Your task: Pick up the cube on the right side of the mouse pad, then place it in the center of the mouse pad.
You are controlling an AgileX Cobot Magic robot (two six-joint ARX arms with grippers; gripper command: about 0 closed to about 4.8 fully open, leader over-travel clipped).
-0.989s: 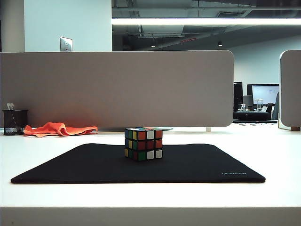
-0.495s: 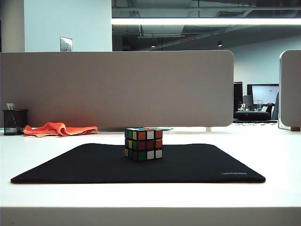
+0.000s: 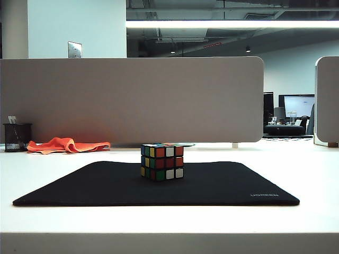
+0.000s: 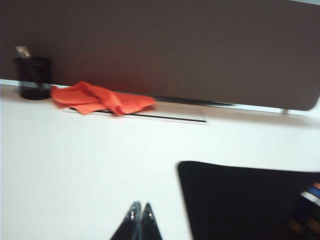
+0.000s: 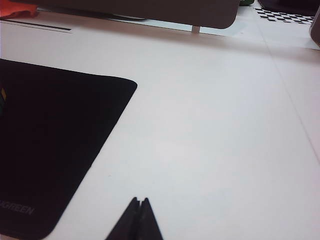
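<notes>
The cube point(image 3: 162, 161), a scrambled puzzle cube with black edges, stands upright on the black mouse pad point(image 3: 106, 185) near the pad's middle, toward its far edge. One corner of the cube point(image 4: 310, 207) shows at the margin of the left wrist view. No arm appears in the exterior view. My left gripper point(image 4: 140, 205) is shut and empty over the white table beside the mouse pad's point(image 4: 240, 200) left edge. Over the bare table off the mouse pad's point(image 5: 45, 150) right edge, my right gripper point(image 5: 139, 200) is shut too, holding nothing.
An orange cloth point(image 3: 66, 144) and a black mesh pen cup point(image 3: 17, 137) lie at the back left, in front of a grey divider panel point(image 3: 132, 100). A second panel point(image 3: 327, 100) stands at the far right. The white table point(image 3: 169, 222) extends all round the pad.
Nothing has moved in the exterior view; the cube rests in the same spot on the pad.
</notes>
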